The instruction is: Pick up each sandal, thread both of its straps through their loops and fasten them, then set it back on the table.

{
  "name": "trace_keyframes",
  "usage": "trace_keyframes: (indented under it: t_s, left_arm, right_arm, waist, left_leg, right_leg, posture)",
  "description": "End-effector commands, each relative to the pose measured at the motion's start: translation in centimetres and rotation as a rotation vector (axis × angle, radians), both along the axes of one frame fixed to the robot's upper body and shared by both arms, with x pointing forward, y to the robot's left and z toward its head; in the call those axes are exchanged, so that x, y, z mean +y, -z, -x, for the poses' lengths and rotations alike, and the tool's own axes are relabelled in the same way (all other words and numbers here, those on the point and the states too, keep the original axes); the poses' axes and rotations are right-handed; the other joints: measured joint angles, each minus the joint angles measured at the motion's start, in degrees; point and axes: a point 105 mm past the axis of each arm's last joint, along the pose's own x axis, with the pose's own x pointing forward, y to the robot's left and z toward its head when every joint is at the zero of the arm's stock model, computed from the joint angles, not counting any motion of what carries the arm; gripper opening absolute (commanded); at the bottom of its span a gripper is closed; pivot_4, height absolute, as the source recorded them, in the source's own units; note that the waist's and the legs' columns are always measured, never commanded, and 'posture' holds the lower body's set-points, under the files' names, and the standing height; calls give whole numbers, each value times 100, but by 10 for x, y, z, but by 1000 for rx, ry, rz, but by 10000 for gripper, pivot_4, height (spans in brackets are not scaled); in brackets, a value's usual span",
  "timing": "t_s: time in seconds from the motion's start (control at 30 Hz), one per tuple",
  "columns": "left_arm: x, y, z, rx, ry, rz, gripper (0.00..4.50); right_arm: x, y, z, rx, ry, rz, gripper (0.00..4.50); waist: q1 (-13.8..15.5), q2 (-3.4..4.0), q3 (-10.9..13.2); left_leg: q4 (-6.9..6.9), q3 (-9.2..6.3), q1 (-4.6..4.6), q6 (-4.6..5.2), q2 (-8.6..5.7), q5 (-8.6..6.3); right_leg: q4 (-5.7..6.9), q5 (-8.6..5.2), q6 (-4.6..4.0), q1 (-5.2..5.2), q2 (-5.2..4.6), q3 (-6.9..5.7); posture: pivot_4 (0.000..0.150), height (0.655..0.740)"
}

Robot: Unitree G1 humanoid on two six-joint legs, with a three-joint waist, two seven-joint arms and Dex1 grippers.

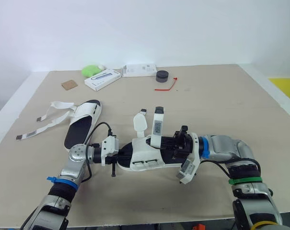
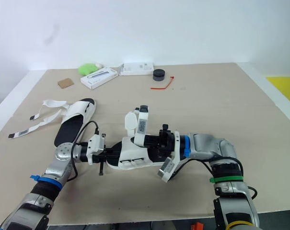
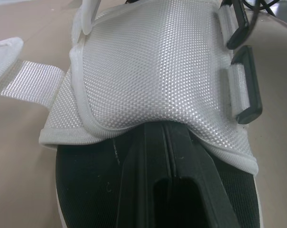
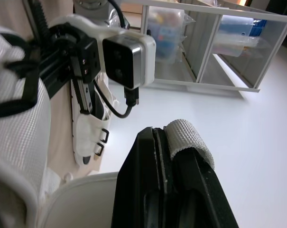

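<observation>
A white mesh sandal with a black sole [image 1: 145,157] lies on the table [image 1: 221,110] between both grippers. My left gripper [image 1: 120,154] is shut at one end of it; in the left wrist view its fingers [image 3: 148,161] lie over the black insole with their tips under the mesh upper [image 3: 157,71]. Two black loops [image 3: 245,90] line the upper's edge. My right gripper [image 1: 172,143] is shut on a white strap [image 4: 188,137], whose labelled length [image 1: 157,125] stands upright. A second strap [image 1: 140,122] hangs loose. The other sandal [image 1: 83,122] lies at the left, straps [image 1: 41,120] spread out.
Along the far edge lie a green object [image 1: 90,71], two white boxes [image 1: 102,79] [image 1: 139,70], a black round piece [image 1: 162,75], a red tie [image 1: 166,86] and a brown card [image 1: 69,85]. The far right corner of the table is bare.
</observation>
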Motion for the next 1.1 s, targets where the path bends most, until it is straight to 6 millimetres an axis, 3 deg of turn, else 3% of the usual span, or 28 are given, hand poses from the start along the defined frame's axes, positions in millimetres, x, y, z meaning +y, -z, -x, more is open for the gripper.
trace_keyframes:
  t_s: [0.03,0.2,0.47,0.63,0.77,1.0,1.1]
  left_arm:
    - [17,84,34,319,-2,-227,0]
    - [15,84,32,317,4,-229,0]
    - [14,88,28,320,6,-236,0]
    - [14,89,26,321,7,-240,0]
    - [14,91,25,321,16,-250,0]
    - [12,90,23,313,20,-245,0]
    - [10,91,25,313,26,-246,0]
  right_arm:
    - [-4,-12,0,-101,24,-37,213]
    - [-6,5,-25,-201,158,83,213]
    - [-7,-31,-47,-515,192,-32,213]
    - [-10,-54,-43,-621,144,-115,213]
    - [-9,-86,-37,-744,96,-216,213]
    - [-16,-66,-44,-635,138,-153,213]
    - [-18,-49,-45,-430,158,-107,213]
  waist:
    - [4,1,0]
    - [4,-1,-10]
    - [1,-15,-8]
    - [1,-44,12]
    - [3,-49,40]
    - [19,-60,55]
    - [19,-64,57]
  left_leg:
    - [0,-1,0,0,-1,0]
    - [1,-7,5,5,-17,11]
    - [1,-2,14,44,-52,38]
    - [2,8,10,62,-64,52]
    - [2,12,-9,82,-68,69]
    - [1,5,-27,100,-91,83]
    - [1,-7,-30,107,-111,87]
  right_leg:
    - [0,0,0,0,0,0]
    - [0,3,-5,1,-11,6]
    - [0,8,-15,-4,-64,5]
    - [0,8,-15,-8,-87,4]
    - [0,9,-14,-14,-88,4]
    - [0,10,-11,-11,-98,6]
    - [0,12,-6,-4,-108,7]
  posture:
    - [1500,7400]
    - [1500,7400]
    - [1500,7400]
    - [1500,7400]
    - [1500,7400]
    - [1500,7400]
    - [1500,7400]
